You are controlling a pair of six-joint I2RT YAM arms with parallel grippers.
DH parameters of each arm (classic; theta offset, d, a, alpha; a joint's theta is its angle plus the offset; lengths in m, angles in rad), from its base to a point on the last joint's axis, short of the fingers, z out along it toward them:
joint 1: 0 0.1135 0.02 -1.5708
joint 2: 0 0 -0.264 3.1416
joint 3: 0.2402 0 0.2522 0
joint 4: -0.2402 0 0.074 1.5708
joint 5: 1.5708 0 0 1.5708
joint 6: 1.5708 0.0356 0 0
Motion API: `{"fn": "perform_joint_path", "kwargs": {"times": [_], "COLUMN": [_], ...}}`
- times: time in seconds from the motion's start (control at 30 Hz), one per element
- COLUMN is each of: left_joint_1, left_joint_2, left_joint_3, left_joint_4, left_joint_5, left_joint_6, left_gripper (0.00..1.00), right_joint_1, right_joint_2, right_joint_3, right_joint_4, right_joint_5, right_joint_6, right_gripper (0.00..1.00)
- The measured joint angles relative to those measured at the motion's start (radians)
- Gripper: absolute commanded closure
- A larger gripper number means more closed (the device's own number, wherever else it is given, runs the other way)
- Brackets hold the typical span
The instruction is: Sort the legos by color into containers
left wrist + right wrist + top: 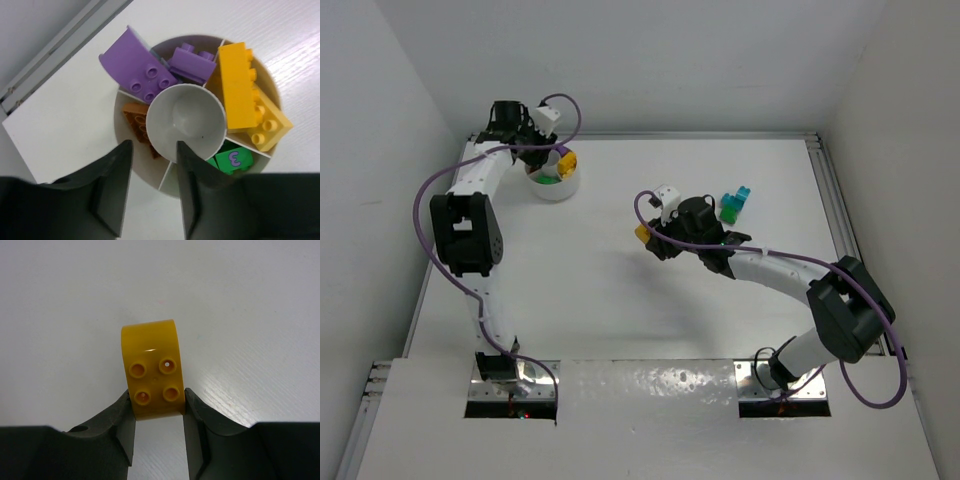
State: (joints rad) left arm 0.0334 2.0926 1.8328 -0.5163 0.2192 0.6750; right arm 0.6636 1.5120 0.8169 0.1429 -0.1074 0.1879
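You have white table [620, 300]. On it: 1 round white divided bowl [563, 190] far left; teal brick [739, 196] touching green brick [730, 213], far right.

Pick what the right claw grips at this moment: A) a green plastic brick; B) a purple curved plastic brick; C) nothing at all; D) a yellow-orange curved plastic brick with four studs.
D: in the right wrist view the right claw pinches the studded end of the yellow-orange curved plastic brick between its two fingers, above the white table.
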Motion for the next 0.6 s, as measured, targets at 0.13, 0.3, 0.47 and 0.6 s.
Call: {"fn": "perform_joint_path", "kwargs": {"times": [0.13, 0.3, 0.47, 0.6], "left_joint_1": [0.0, -0.016, -0.074, -0.117], "left_joint_2": [-0.034, -0.109, -0.108, -0.062], "left_joint_3": [-0.022, -0.034, -0.026, -0.013], "left_joint_4": [0.025, 0.009, -0.056, -0.088], "left_joint_5": [0.095, 0.197, 0.209, 0.172], "left_joint_6": [-0.016, 0.027, 0.061, 0.042], "left_gripper": [0.42, 0.32, 0.3, 0.42], "right_joint_1": [0.0, 0.0, 0.0, 0.0], "right_joint_2": [0.0, 0.0, 0.0, 0.0], "right_joint_3": [0.0, 0.0, 0.0, 0.0], "right_joint_4": [-0.003, -0.003, -0.004, -0.007], "right_joint_5": [0.0, -0.001, -0.001, -0.005], "right_joint_6": [0.0, 0.0, 0.0, 0.001], "right_gripper": [1.0, 1.0, 1.0, 1.0]}}
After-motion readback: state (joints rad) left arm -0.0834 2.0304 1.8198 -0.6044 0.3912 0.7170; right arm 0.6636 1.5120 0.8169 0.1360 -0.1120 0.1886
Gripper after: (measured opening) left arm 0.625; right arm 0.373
